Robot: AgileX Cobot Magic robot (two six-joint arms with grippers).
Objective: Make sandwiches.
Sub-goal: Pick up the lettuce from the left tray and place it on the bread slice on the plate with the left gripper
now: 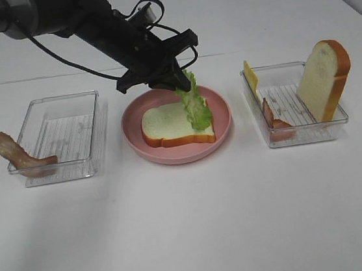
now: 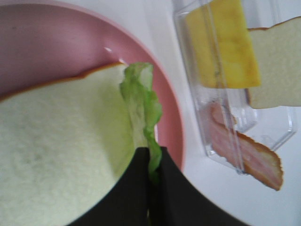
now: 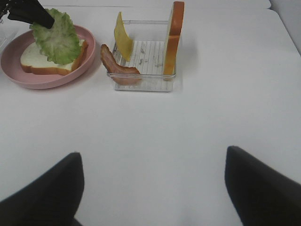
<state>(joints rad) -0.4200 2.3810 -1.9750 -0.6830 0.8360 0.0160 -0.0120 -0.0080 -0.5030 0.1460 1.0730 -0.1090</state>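
A white bread slice [image 1: 167, 125] with brown crust lies flat on the round pink plate [image 1: 136, 140]. My left gripper [image 1: 176, 83] is shut on the top of a frilly green lettuce leaf [image 1: 195, 107], which hangs down with its lower end on the slice's right side. In the left wrist view the black fingers [image 2: 131, 188] pinch the lettuce [image 2: 141, 101] over the bread [image 2: 56, 150]. My right gripper [image 3: 155, 188] stands open above bare table, holding nothing, well short of the trays.
The right clear tray [image 1: 299, 136] holds an upright bread slice [image 1: 324, 80], a yellow cheese square [image 1: 250, 75] and a bacon strip [image 1: 275, 123]. A second bacon strip [image 1: 20, 159] drapes over the left clear tray [image 1: 67, 171]. White table lies in front.
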